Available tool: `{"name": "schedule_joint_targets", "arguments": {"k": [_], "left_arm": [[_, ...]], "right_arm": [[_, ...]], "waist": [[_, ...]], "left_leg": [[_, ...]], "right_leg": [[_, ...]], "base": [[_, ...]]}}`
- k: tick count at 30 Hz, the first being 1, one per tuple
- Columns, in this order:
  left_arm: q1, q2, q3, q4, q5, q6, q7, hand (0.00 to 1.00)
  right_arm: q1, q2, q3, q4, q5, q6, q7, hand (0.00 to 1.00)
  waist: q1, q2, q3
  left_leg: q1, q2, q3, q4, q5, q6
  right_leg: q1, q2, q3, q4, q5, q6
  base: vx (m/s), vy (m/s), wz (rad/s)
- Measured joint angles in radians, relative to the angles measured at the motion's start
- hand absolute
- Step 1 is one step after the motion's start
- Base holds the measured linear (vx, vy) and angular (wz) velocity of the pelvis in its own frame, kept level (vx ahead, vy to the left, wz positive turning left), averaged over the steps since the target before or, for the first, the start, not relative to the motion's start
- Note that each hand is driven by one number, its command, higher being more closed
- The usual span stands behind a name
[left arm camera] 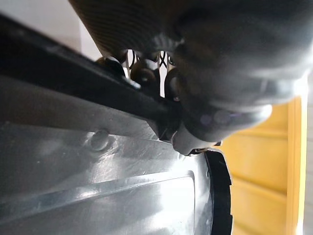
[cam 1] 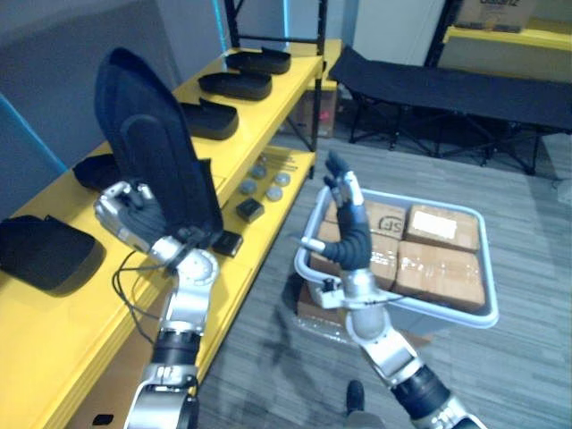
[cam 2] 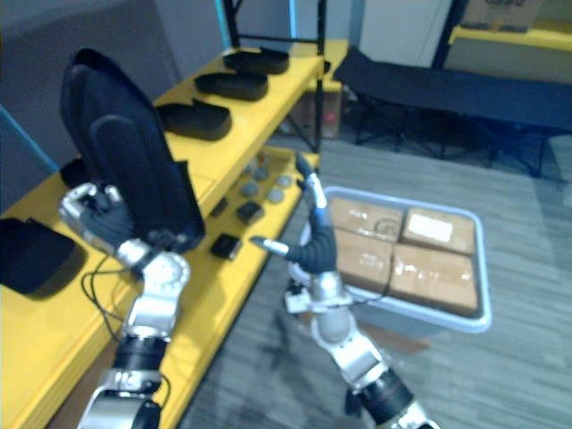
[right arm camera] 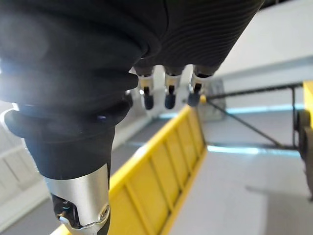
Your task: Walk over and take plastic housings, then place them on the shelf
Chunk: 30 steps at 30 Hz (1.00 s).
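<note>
The yellow shelf (cam 1: 63, 313) runs along the robot's left, its front edge slanting away toward a black upright frame at the far end. On the top tier a bare stretch of yellow lies under and in front of the left hand (cam 1: 134, 214), between a flat housing at the near end (cam 1: 40, 252) and one partly hidden behind the hand (cam 1: 94, 170). Three more housings lie in a row farther along (cam 1: 210, 119), (cam 1: 234, 85), (cam 1: 259, 61), each apart from the next. The lower tier (cam 1: 299, 159) carries small grey discs (cam 1: 259, 179) and small black blocks (cam 1: 249, 209). A strip of grey floor separates the shelf from a pale crate (cam 1: 487, 268) packed with cardboard boxes (cam 1: 442, 268). Beyond it stands a black folding cot (cam 1: 447, 89).

The left hand's fingers are curled round the lower edge of the held housing (cam 1: 152, 143), which stands upright above the top tier, clear of its neighbours. It is black, long and rounded at the top, wider toward the bottom, with a raised oval panel on its face and a stepped corner low down. In the left wrist view its near surface looks glossy with one small round dimple.

The right hand (cam 1: 350, 228) is raised above the crate's near corner, fingers straight and spread, holding nothing
</note>
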Motion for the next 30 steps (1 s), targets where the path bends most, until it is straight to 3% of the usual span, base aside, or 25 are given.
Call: {"name": "schedule_joint_targets", "arguments": {"k": [4,11,17,18,23,27,30], "left_arm": [[0.017,0.01,0.073,-0.05,-0.011,-0.074,0.016,1.0],[0.178,0.01,0.183,-0.316,-0.049,-0.216,-0.043,1.0],[0.3,0.017,0.277,-0.384,-0.104,-0.261,-0.095,1.0],[0.399,0.053,0.383,-0.399,-0.136,-0.29,-0.158,1.0],[0.436,0.053,0.404,-0.408,-0.163,-0.315,-0.191,1.0],[0.511,0.053,0.53,-0.426,-0.164,-0.334,-0.278,1.0],[0.592,0.052,0.625,-0.426,-0.203,-0.355,-0.289,1.0]], "right_arm": [[0.002,-0.01,-0.046,0.0,0.012,0.001,0.006,0.0],[0.023,-0.039,-0.133,0.029,0.148,0.001,0.132,0.0],[0.033,-0.044,-0.136,0.054,0.207,0.006,0.24,0.0],[0.031,-0.044,-0.135,0.095,0.245,0.043,0.297,0.0],[0.026,-0.037,-0.132,0.119,0.246,0.044,0.308,0.0],[0.026,-0.028,-0.133,0.123,0.253,0.056,0.304,0.0],[0.024,-0.026,-0.112,0.165,0.252,0.082,0.306,0.0]], "waist": [[0.004,0.021,0.0],[0.033,0.041,-0.005],[0.082,0.05,-0.017],[0.147,0.055,-0.039],[0.18,0.046,-0.049],[0.222,0.039,-0.056],[0.292,0.035,-0.072]], "left_leg": [[-0.003,0.0,-0.008,0.0,0.0,0.0],[-0.002,-0.002,-0.05,-0.001,0.0,0.001],[-0.005,-0.002,-0.086,-0.003,0.0,0.001],[-0.032,-0.004,-0.136,-0.003,0.001,0.001],[-0.039,-0.007,-0.181,-0.002,0.0,0.003],[-0.075,-0.015,-0.266,0.011,-0.002,0.008],[-0.081,-0.024,-0.325,0.006,0.003,0.005]], "right_leg": [[0.002,0.0,-0.008,0.0,-0.006,-0.002],[0.039,-0.008,-0.059,-0.001,-0.01,0.008],[0.062,-0.011,-0.094,-0.001,-0.035,0.008],[0.074,-0.016,-0.15,-0.001,-0.039,0.017],[0.102,-0.02,-0.211,-0.001,-0.038,0.018],[0.144,-0.025,-0.323,-0.002,-0.058,0.024],[0.179,-0.029,-0.384,-0.001,-0.073,0.031]], "base": [[0.01,-0.002,0.04],[0.02,0.001,0.17],[0.02,-0.009,0.26],[0.14,-0.026,0.67],[0.06,-0.014,0.31],[0.0,-0.033,0.6],[0.03,-0.031,0.56]]}}
